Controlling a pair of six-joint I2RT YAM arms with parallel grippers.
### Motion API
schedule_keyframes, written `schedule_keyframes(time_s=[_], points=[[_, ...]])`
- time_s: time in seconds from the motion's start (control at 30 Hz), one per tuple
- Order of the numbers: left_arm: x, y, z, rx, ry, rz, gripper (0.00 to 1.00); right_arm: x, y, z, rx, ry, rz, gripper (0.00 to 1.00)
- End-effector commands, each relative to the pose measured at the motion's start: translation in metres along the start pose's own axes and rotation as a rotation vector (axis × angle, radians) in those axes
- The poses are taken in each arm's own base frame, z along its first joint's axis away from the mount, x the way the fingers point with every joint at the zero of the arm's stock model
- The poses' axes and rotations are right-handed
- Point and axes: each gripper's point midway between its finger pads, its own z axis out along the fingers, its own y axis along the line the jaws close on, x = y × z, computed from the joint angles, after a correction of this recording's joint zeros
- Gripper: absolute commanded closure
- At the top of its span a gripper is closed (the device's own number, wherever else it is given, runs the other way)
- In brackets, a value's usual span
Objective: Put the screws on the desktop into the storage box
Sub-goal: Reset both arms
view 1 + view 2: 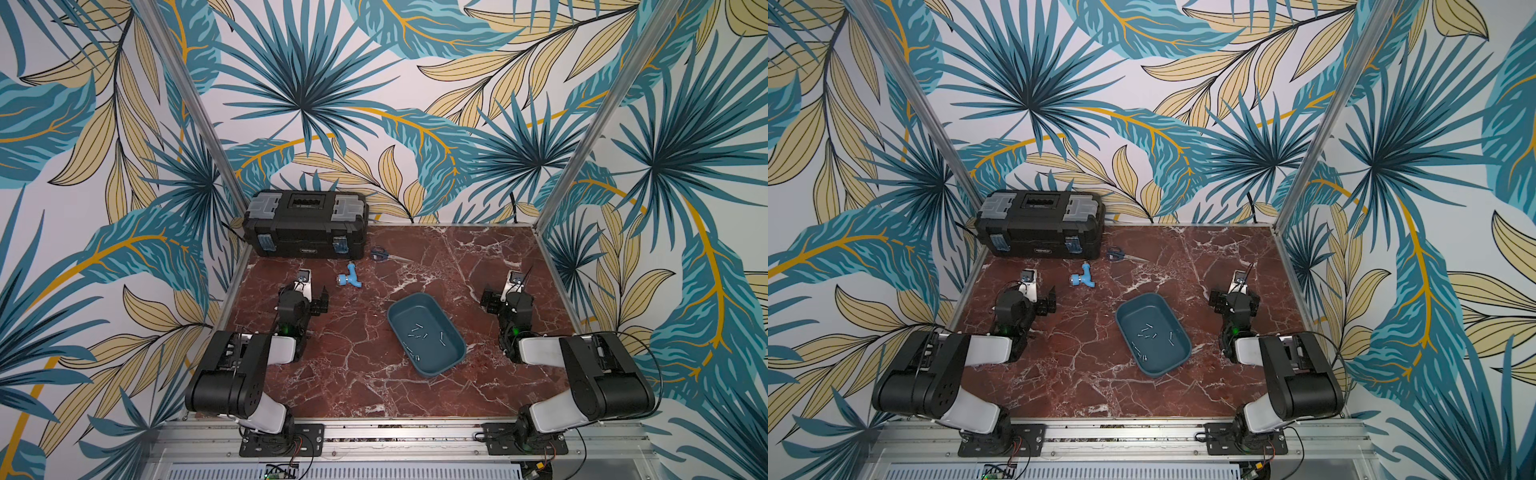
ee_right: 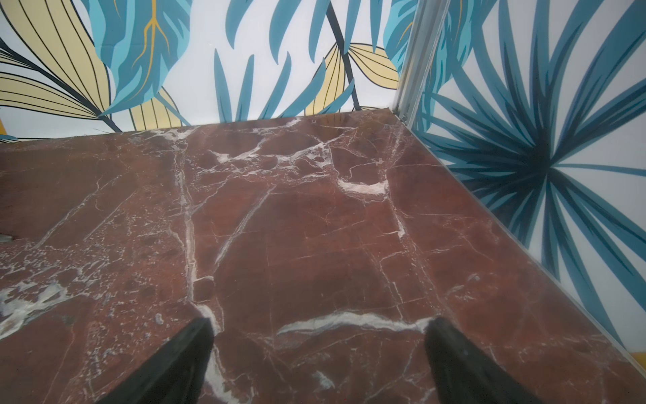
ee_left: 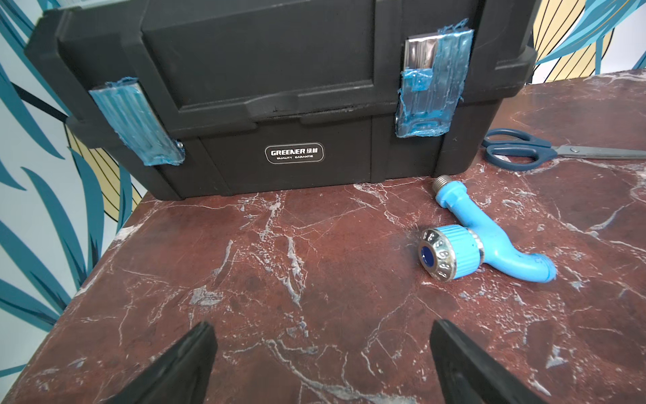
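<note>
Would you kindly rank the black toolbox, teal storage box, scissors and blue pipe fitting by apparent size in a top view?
1. black toolbox
2. storage box
3. scissors and blue pipe fitting: similar, the scissors longer but thinner, so I would not rank them.

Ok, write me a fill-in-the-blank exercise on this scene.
The screws lie ____ the storage box.
The left tool and the right tool both stand ____.
The scissors lie on the desktop beside the ____ toolbox.
Missing words: inside; open; black.
</note>
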Motion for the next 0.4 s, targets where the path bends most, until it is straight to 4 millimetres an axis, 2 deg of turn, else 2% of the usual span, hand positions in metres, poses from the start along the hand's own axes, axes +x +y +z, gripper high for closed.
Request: schedule_keyframes(time_s=[0.0,0.37], points=[[-0.0126,0.0019,0.0011,0.002,-0.026,-0.015,0.00,-0.0056,0.0014,-0.0006,-0.009,-0.013,0.013,0.00],[-0.0132,0.0019,0.0010,0.002,-0.028,-0.014,0.00,-0.0061,0.0013,-0.0009,-0.011,-0.013,0.014,0.00]])
